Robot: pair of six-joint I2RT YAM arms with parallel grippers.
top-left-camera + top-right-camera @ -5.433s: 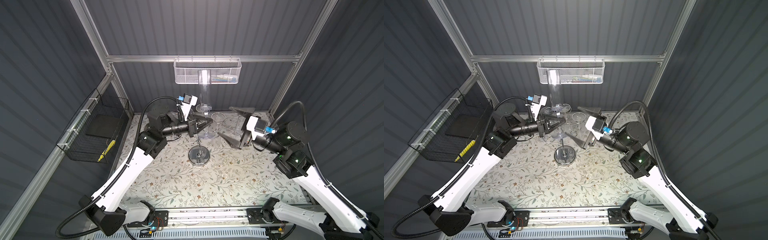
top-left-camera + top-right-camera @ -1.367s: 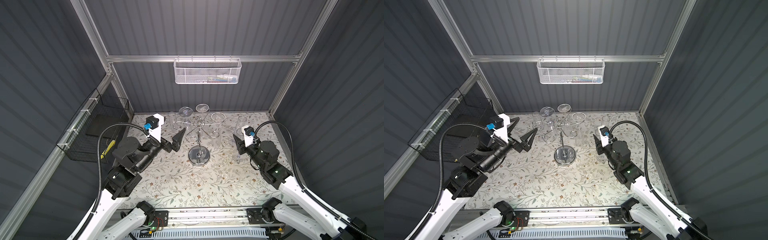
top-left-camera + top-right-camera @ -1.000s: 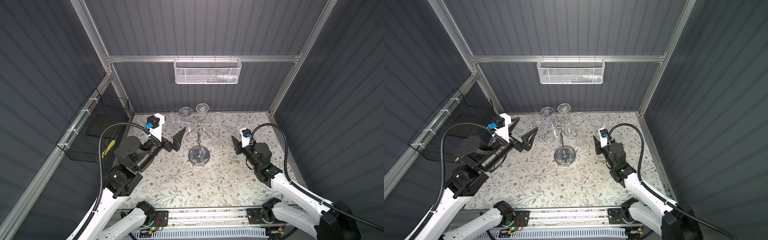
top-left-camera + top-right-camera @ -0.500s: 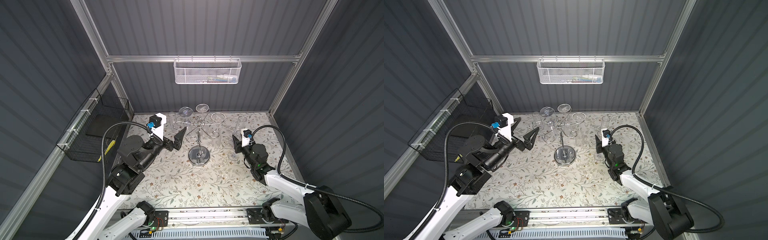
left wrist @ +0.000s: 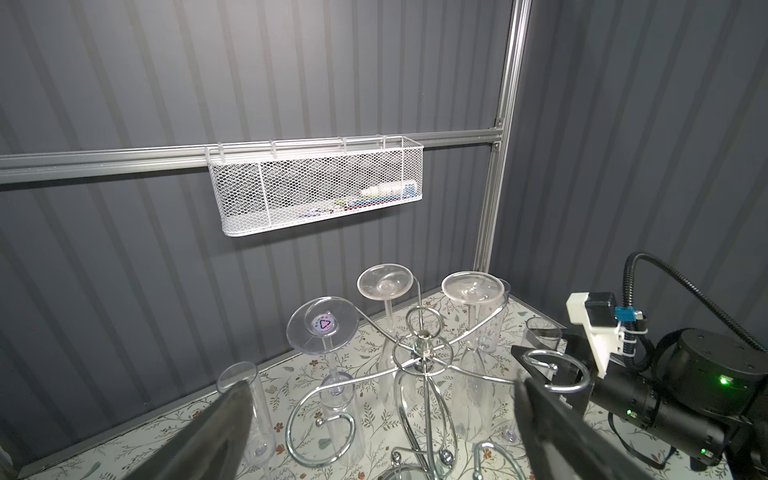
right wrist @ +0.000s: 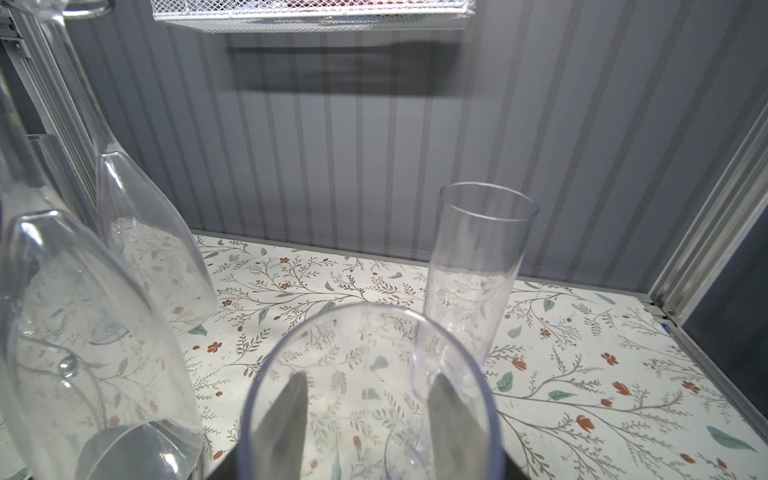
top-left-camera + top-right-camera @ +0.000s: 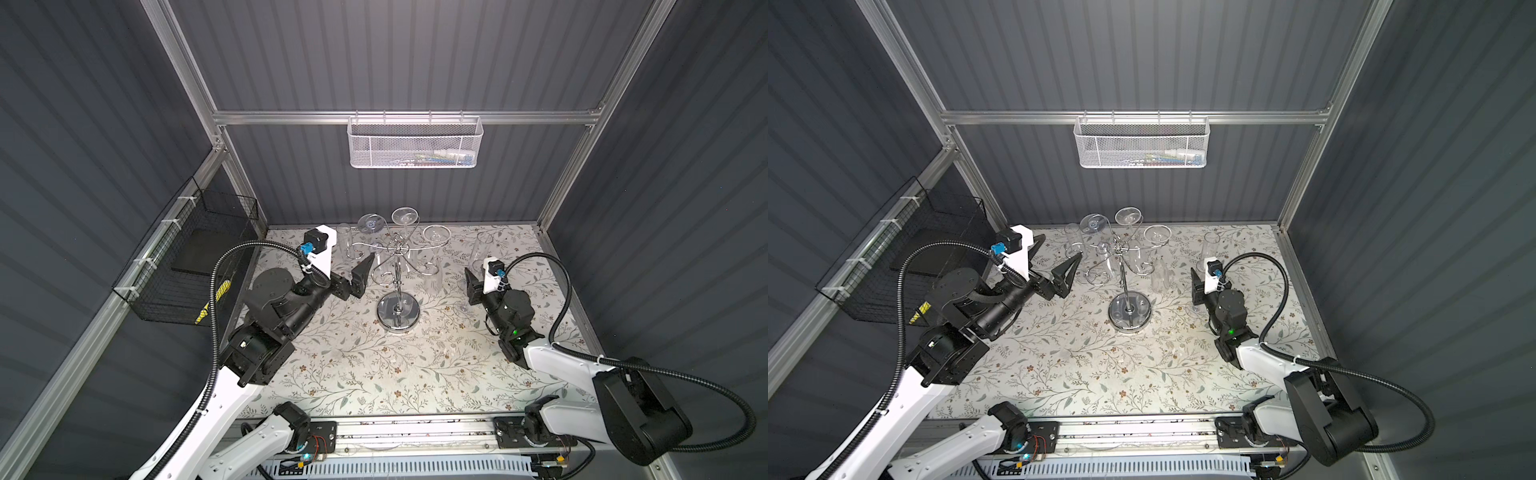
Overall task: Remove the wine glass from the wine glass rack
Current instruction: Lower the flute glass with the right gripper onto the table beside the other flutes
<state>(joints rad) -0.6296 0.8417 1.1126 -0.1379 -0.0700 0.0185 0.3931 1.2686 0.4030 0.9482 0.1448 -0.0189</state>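
The wine glass (image 6: 374,340) in the right hand (image 6: 368,376) runs off the wrist view's edge, and the contents of the far white basket (image 7: 415,143) are too small to tell.

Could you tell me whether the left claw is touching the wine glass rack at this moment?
Apart. In a top view the open left claw hangs beside the wine glass rack, with tablecloth showing between them.

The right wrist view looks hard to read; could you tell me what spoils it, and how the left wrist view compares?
Right wrist view: the wine glass sits so near the lens that its rim is soft, and the white mesh basket throws a dark shadow on the wall. Left wrist view: the left gripper is blurred, the wine glass rack sharp.
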